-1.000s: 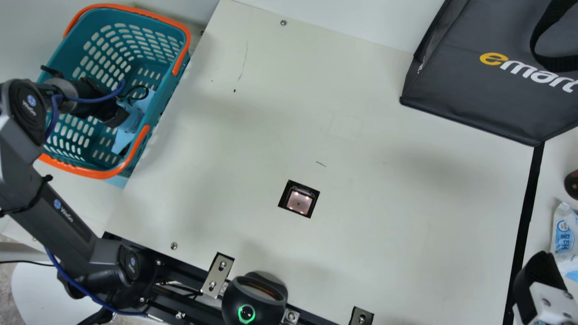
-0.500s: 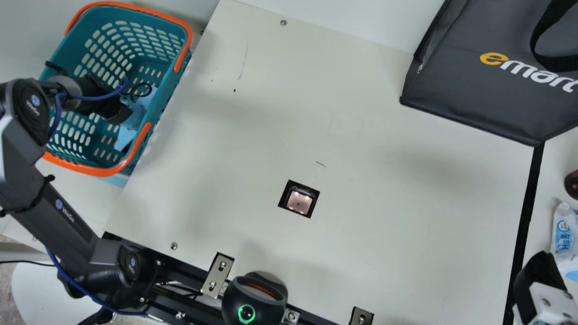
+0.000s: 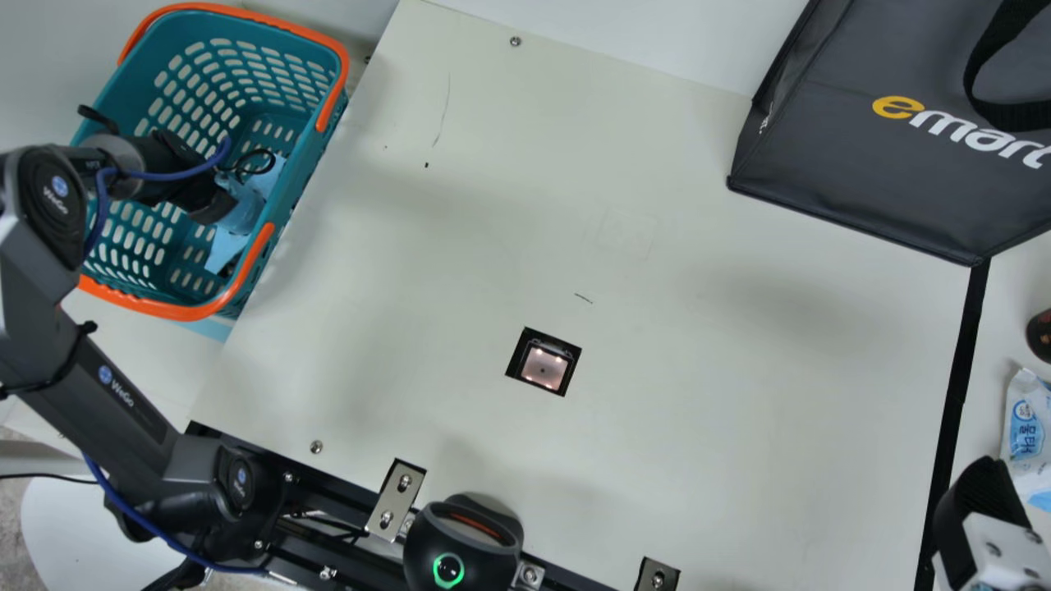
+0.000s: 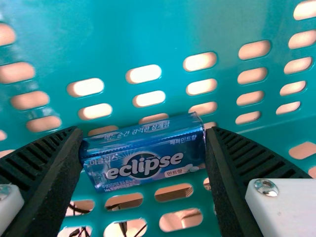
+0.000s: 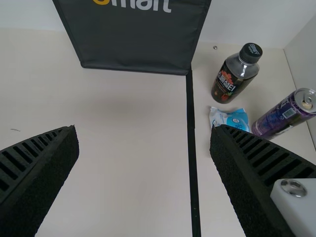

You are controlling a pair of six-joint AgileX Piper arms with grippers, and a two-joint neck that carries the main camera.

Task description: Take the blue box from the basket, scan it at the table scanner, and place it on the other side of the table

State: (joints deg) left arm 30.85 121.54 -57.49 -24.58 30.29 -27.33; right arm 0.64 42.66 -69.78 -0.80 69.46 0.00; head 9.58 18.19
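Basket (image 3: pixel 176 34): teal, orange handles (image 3: pixel 255 250), rows of oval perforations.
Blue box (image 4: pixel 143 165): white lettering. Surface (image 3: pixel 698 460): cream; stripe (image 3: pixel 956 394), black. Table scanner (image 3: pixel 545 368): pinkish window, black border. Bag (image 3: pixel 837 156): dark grey, yellow-and-white print. Can (image 5: pixel 276 118): purple, silver top. Packet (image 3: pixel 1025 427): white and blue.

My left claw (image 3: pixel 212 203) is inside the basket (image 3: pixel 310 160), where the wall and the orange handle (image 3: pixel 250 267) stand between it and the surface (image 3: pixel 698 328). The gap of its fingers is taken by the blue box (image 4: pixel 148 158). Above the basket the way is open upward. Between basket and bag (image 3: pixel 862 164) I have wide free room, over the flat scanner window (image 3: pixel 543 367). Beyond the black strip (image 3: pixel 956 394), a bottle (image 5: pixel 234 79), a can (image 5: pixel 284 117) and a packet (image 5: pixel 231 118) obstruct passage.
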